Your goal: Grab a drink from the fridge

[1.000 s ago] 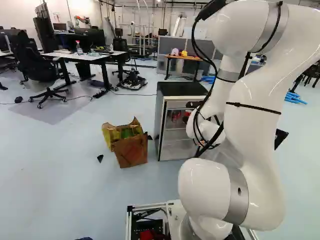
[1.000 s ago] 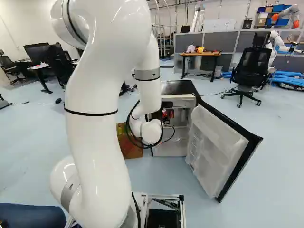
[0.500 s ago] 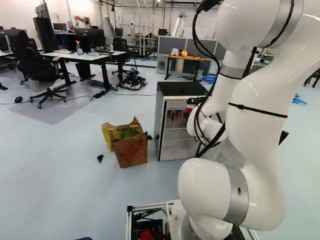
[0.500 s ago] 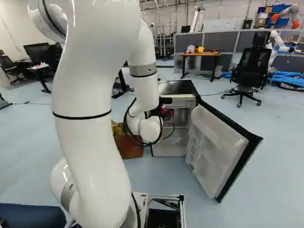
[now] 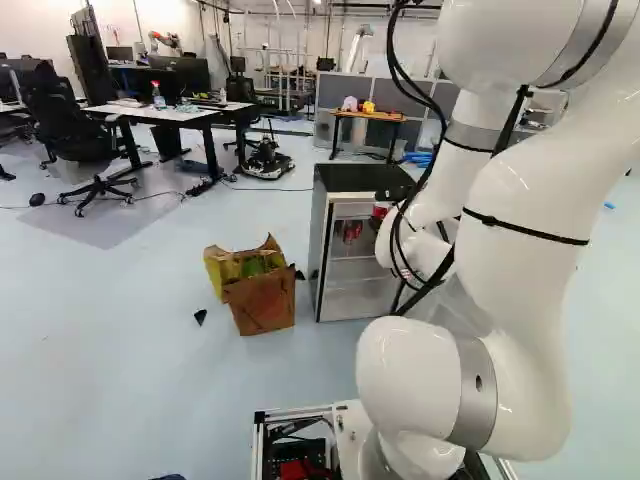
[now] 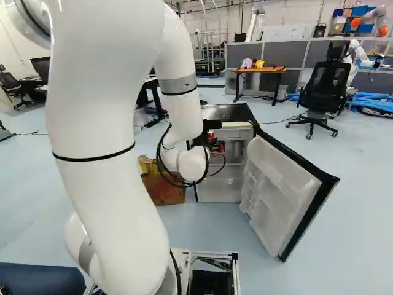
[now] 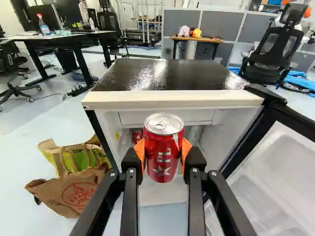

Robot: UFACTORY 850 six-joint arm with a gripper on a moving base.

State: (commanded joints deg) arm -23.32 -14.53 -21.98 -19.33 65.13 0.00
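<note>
Left base view: we find paper bags [image 5: 265,305] left of the fridge [image 5: 358,181] and a small table [image 5: 368,116] well behind it. Right base view: we locate the gripper [image 6: 205,139] at the fridge's front; the open door [image 6: 284,190] projects right. Wrist view: our gripper clamps a red can [image 7: 163,152] before the fridge opening; another can [image 7: 137,136] is inside.

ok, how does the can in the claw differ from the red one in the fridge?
Place: held can is out in front of the fridge; fridge can is inside it.
Support: held can is pinched between the claw's pads; the claw isn't on the fridge can.
View: held can shows its lid and most of its front; fridge can is partly hidden behind it.
Shared: both mainly red.
</note>
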